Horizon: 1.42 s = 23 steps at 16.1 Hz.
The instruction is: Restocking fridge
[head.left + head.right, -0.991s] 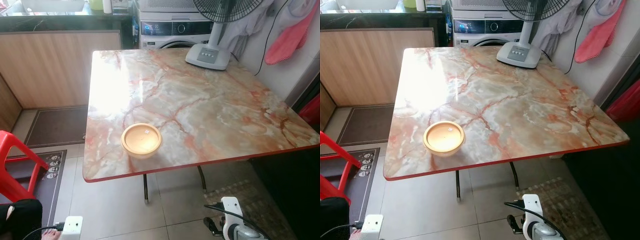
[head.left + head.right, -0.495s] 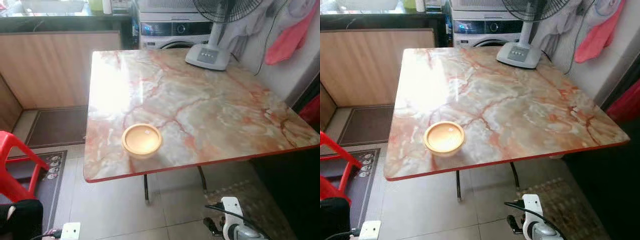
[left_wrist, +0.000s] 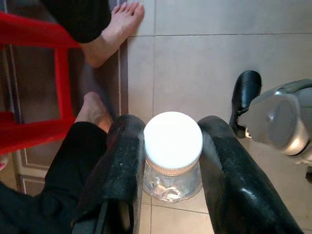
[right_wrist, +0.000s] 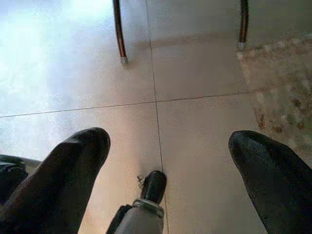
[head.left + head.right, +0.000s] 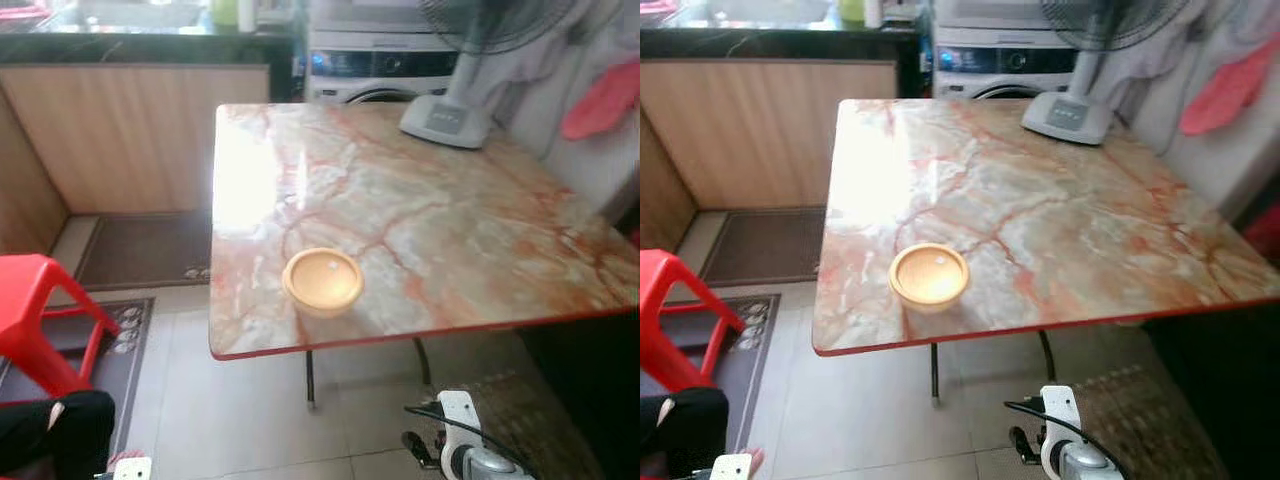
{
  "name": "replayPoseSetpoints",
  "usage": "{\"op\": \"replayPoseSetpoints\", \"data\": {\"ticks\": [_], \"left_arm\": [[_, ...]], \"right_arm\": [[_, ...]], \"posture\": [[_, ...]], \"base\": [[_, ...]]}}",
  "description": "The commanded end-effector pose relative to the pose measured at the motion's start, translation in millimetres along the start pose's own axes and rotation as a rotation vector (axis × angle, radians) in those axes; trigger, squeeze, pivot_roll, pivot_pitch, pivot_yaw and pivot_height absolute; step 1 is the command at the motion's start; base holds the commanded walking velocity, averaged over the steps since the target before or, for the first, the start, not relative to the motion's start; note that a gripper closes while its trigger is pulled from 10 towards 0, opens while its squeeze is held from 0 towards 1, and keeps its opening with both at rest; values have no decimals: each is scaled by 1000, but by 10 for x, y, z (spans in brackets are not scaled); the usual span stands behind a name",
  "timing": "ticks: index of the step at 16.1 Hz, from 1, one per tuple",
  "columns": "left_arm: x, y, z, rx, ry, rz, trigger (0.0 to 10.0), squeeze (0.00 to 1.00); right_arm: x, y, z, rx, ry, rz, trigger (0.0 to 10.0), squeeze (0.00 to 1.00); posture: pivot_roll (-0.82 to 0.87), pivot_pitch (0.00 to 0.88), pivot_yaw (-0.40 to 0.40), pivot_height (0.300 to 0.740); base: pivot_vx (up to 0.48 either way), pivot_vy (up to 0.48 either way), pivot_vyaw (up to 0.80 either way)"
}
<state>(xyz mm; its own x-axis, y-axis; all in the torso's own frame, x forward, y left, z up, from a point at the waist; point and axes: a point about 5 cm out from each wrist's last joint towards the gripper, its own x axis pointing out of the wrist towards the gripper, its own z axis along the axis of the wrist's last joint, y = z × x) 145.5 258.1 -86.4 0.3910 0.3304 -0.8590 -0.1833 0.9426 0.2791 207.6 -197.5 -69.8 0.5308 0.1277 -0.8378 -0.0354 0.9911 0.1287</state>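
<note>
While our left gripper (image 3: 173, 161) fingers pinch a white-lidded jar (image 3: 173, 153) low beside the counter (image 5: 450, 220), our right gripper (image 4: 168, 161) fingers hang spread, bowl (image 5: 322, 282) near the counter's front edge

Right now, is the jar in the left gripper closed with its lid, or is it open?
Closed. In the left wrist view the white lid sits on the clear jar, held between the left gripper fingers. What is inside cannot be told.
</note>
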Motion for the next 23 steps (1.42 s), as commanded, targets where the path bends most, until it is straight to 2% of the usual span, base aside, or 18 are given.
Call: {"op": "replayPoseSetpoints", "data": {"ticks": [1, 9, 18, 23], "left_arm": [[-4, -71, -2, 2, 3, -12, 10000, 0], [-9, -107, -31, -16, 9, -22, 10000, 0], [-11, -138, -39, -35, 14, -28, 10000, 0], [-9, -98, -56, -31, 21, -19, 10000, 0]], "right_arm": [[-15, -54, -5, 9, 3, -15, 10000, 0], [-17, -60, -2, 6, 4, -16, 10000, 0], [-16, -58, -4, 5, 6, -12, 10000, 0], [-16, -57, -3, 1, 8, -9, 10000, 0]], "posture": [[146, 0, -76, 740], [144, 0, -78, 740], [145, 0, -79, 740], [145, 0, -79, 740]], "base": [[0, 0, 0], [0, 0, 0], [-287, 0, 0], [0, 0, 0]]}}
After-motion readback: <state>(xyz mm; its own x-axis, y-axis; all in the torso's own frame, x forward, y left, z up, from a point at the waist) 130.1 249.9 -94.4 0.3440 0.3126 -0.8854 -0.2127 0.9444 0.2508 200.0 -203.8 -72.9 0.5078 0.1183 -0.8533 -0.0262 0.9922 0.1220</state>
